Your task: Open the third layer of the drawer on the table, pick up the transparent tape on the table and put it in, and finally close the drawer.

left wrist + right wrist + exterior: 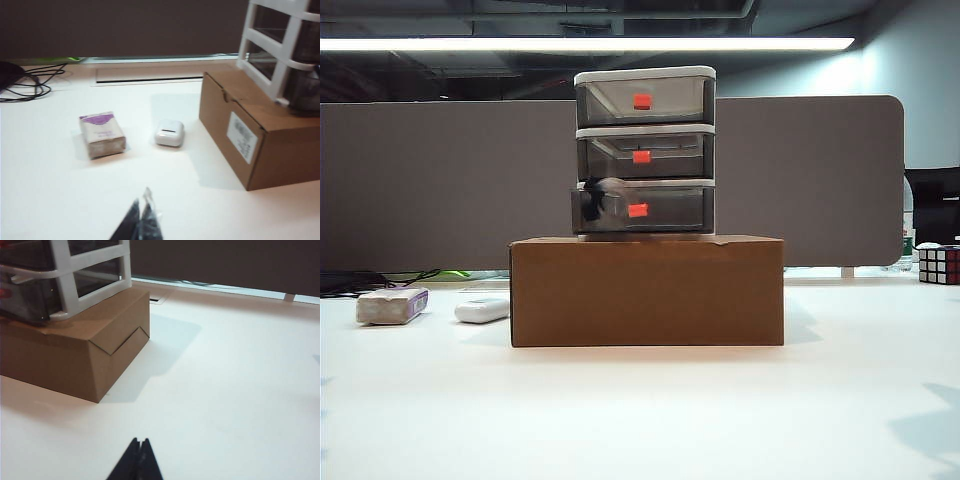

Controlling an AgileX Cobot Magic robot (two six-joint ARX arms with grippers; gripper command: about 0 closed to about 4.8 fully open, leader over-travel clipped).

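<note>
Three-tier drawer cabinet (644, 150) stood on a brown cardboard box (647, 290) on the white tabletop (640, 410). The tape roll (595, 200) lay inside the lowest drawer (642, 208), at its left end, seen through the smoky wall; that drawer stood partly open, its front jutting out past the two above. The task therefore looked not yet complete. Risks from here, as a judgement: with the drawer front sitting proud, a late nudge at the red handle (638, 210) could shove the light cabinet back on the box rather than seat the drawer; and a careless sweep by the left arm could strike the white-and-purple block (101, 134) or the small white gadget (169, 133), both lying on the tabletop beside the box. Left pincer (141, 220): nearly shut, something thin and clear caught at its tips, held low over bare tabletop, well apart from the box. Right pincer (138, 460): tips met, nothing between them, likewise low over the tabletop on the opposite side of the box. Neither arm appeared in the exterior view.
</note>
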